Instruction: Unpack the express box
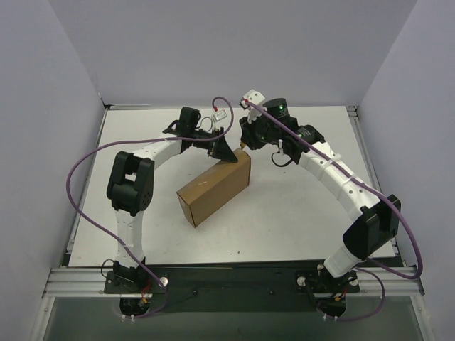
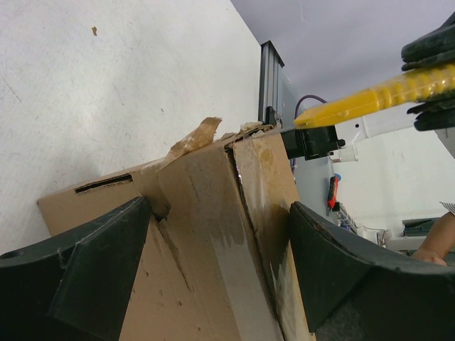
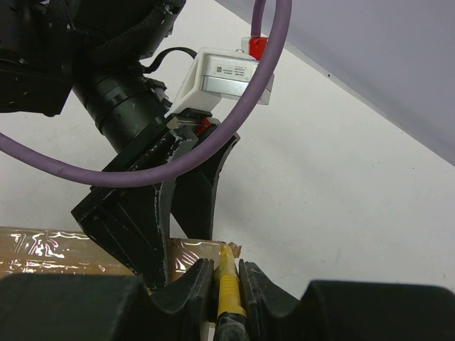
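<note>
The brown cardboard express box (image 1: 213, 186) lies slantwise mid-table with its lid closed and taped. My left gripper (image 1: 227, 153) is shut on its far end. In the left wrist view the fingers (image 2: 92, 270) press both sides of the box (image 2: 213, 284), by a torn corner with peeling tape. My right gripper (image 1: 246, 143) is shut on a yellow-handled tool (image 3: 229, 291). Its tip touches the taped far corner of the box (image 3: 71, 252), beside my left gripper's fingers (image 3: 178, 206). The tool also shows in the left wrist view (image 2: 370, 99).
The white table (image 1: 306, 206) is walled at the back and both sides. A purple cable (image 3: 142, 170) loops in front of the right wrist camera. A metal frame rail (image 1: 227, 278) runs along the near edge by the arm bases.
</note>
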`<action>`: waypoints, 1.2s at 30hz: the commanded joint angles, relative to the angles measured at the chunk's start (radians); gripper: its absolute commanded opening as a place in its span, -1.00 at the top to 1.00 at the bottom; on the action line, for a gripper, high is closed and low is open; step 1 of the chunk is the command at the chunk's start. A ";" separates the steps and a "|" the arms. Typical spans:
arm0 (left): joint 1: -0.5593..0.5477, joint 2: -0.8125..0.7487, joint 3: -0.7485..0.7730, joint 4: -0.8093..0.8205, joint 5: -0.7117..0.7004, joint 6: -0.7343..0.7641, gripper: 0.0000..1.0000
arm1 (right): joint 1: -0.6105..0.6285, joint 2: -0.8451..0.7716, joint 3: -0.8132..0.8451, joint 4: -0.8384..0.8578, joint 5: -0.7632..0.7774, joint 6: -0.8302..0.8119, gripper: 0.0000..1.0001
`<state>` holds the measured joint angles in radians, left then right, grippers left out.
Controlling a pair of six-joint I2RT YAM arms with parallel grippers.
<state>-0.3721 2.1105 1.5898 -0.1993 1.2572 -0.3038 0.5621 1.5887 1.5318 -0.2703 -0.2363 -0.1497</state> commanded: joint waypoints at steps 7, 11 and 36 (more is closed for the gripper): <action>-0.005 0.026 -0.034 -0.046 -0.082 0.026 -0.75 | -0.025 -0.023 -0.016 0.086 -0.028 0.019 1.00; -0.005 0.026 -0.034 -0.049 -0.082 0.026 -0.75 | -0.021 -0.016 -0.024 0.074 -0.061 0.010 1.00; -0.005 0.036 -0.031 -0.052 -0.082 0.026 -0.75 | -0.019 -0.025 -0.038 0.029 -0.072 -0.034 1.00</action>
<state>-0.3721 2.1105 1.5898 -0.1997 1.2568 -0.3035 0.5381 1.5887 1.5124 -0.2356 -0.3042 -0.1673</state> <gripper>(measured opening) 0.876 0.187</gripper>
